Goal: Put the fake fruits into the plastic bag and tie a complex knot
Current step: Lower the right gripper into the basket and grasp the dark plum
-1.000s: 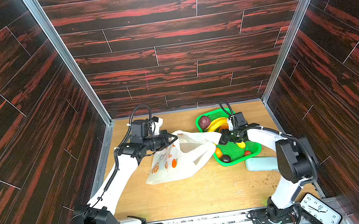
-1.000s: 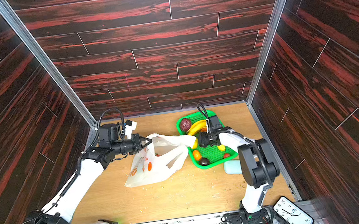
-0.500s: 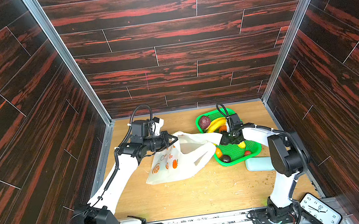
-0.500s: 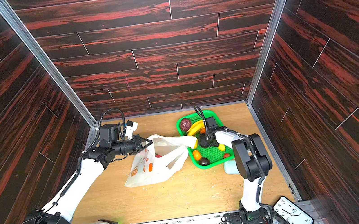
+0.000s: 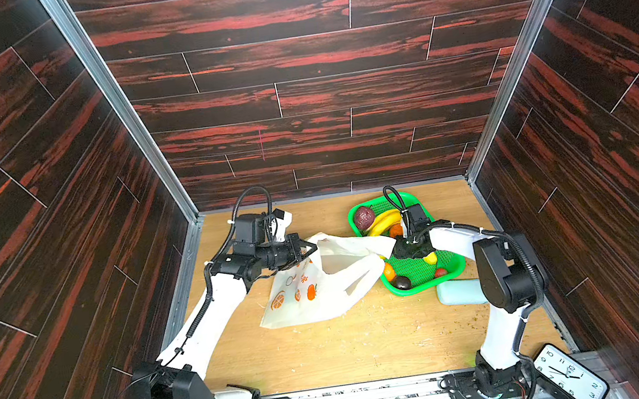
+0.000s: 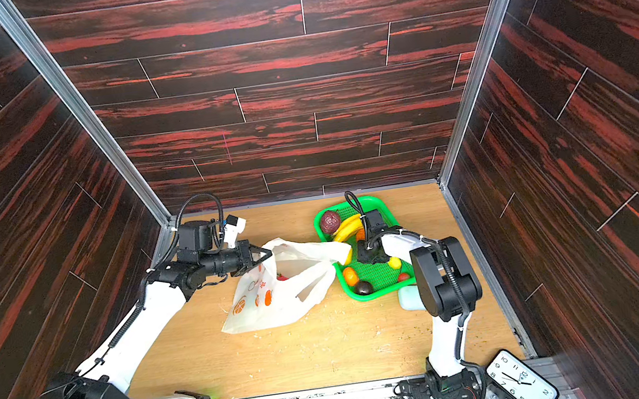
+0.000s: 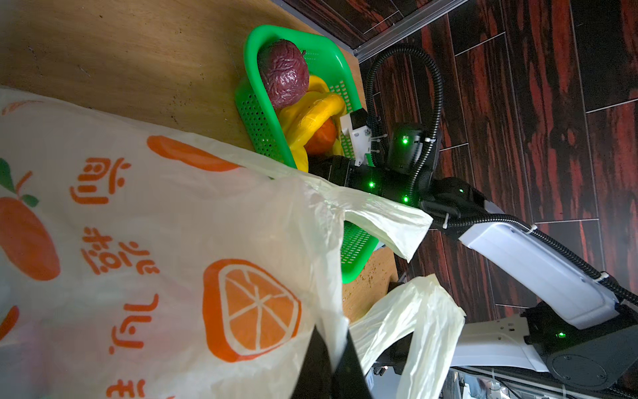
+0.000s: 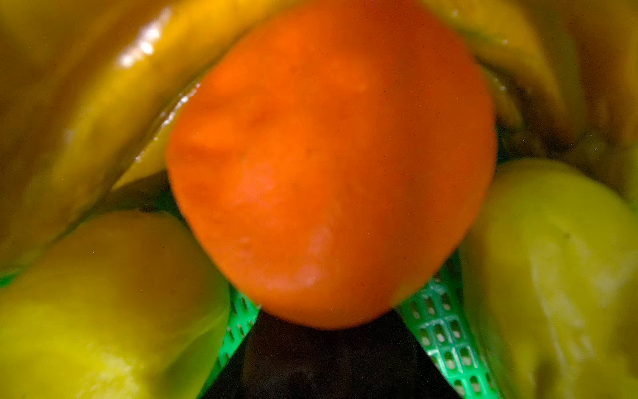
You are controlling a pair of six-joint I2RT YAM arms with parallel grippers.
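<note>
The plastic bag (image 5: 313, 293) (image 6: 271, 295) (image 7: 172, 224) lies on the wooden table (image 5: 350, 351) between the two arms, just left of the green mesh basket (image 5: 426, 287) (image 6: 368, 202) (image 7: 262, 131). Its printed side faces up, its mouth opens toward the basket, and one strap handle drapes over the basket's near rim. The left gripper (image 5: 307, 248) (image 6: 266, 253) (image 7: 331, 342) is pinched together on the bag's rim and holds that edge raised off the table; the left wrist view shows the thin film caught between its dark fingers. The right gripper (image 5: 403, 249) (image 6: 367, 253) reaches into the basket beside the draped handle. Its jaws are apart. The right wrist view is filled, out of focus, by an orange (image 8: 328, 165) (image 5: 396, 230) (image 7: 322, 136) ringed by the bananas (image 8: 86, 86) (image 5: 383, 221) (image 6: 348, 226) (image 7: 310, 117). A wrinkled dark purple fruit (image 5: 364, 217) (image 6: 330, 221) (image 7: 283, 77) sits at the basket's far end. At the near end lie a second orange (image 5: 388, 272) (image 6: 349, 275), a dark ball (image 5: 401, 282) (image 6: 363, 287), a lemon (image 5: 429, 258) (image 6: 394, 262) and a strawberry (image 5: 440, 272) (image 6: 403, 276). A pale blue pouch (image 5: 458, 291) (image 6: 408, 296) rests against the basket's near side, partly behind the right arm.
</note>
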